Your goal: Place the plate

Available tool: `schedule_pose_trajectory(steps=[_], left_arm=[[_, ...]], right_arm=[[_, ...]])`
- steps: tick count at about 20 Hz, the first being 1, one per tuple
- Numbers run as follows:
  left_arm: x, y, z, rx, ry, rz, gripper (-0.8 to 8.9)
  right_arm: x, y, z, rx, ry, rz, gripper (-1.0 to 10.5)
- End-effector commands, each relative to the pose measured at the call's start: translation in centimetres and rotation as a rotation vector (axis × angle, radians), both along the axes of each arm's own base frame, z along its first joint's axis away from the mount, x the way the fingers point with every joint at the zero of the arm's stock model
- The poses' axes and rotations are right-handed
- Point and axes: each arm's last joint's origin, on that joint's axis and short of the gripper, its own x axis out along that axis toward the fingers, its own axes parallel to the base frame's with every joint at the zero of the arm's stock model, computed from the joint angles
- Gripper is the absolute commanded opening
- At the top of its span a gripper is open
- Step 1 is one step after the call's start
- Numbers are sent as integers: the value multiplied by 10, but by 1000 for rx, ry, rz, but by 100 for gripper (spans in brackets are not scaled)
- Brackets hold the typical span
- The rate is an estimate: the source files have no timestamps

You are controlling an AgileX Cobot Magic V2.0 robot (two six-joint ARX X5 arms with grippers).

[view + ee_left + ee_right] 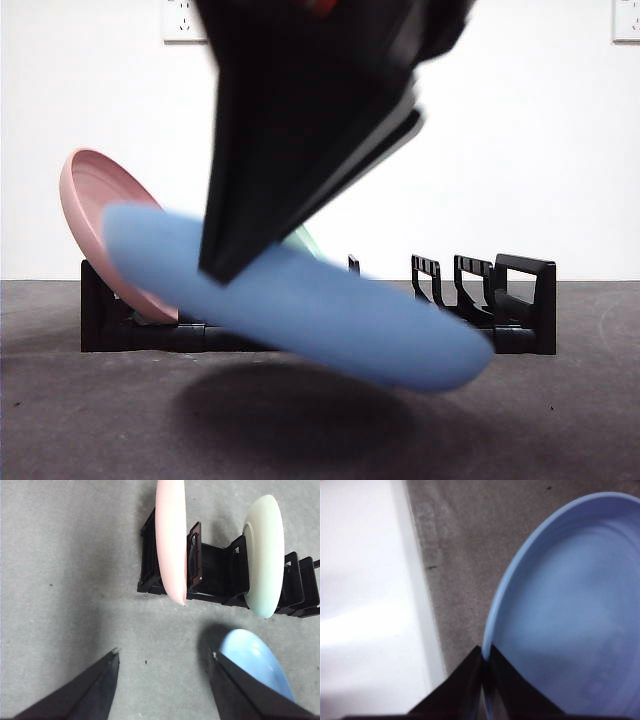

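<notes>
Right pincer is pinching the round light-blue plastic plate by its rim; set it down on the table in front of the black rack. Left pincer is gaping, empty.

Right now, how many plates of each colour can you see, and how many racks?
Pink plate: 1
Pale green plate: 1
Blue plate, held by the right hand: 1
Black dish rack: 1
Total: 3 plates and 1 rack, 4 things.

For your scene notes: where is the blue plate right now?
In the front view, the blue plate hangs tilted above the table, before the black rack, pinched by the right gripper.
</notes>
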Motion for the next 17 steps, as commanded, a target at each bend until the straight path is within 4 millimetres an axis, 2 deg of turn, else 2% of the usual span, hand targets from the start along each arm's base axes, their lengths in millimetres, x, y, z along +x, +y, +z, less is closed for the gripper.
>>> schedule_pose_trajectory(steps=[1, 7, 14, 17], left_arm=[[1, 0, 7, 16, -37, -24, 281], [1, 0, 7, 16, -37, -24, 281], [1, 0, 7, 16, -38, -24, 282], [1, 0, 7, 17, -38, -24, 281]], right_arm=[[1, 11, -8, -44, -32, 25, 8], [16, 15, -35, -171, -27, -38, 8], [31, 14, -45, -188, 7, -74, 11], [31, 18, -44, -141, 23, -59, 121]])
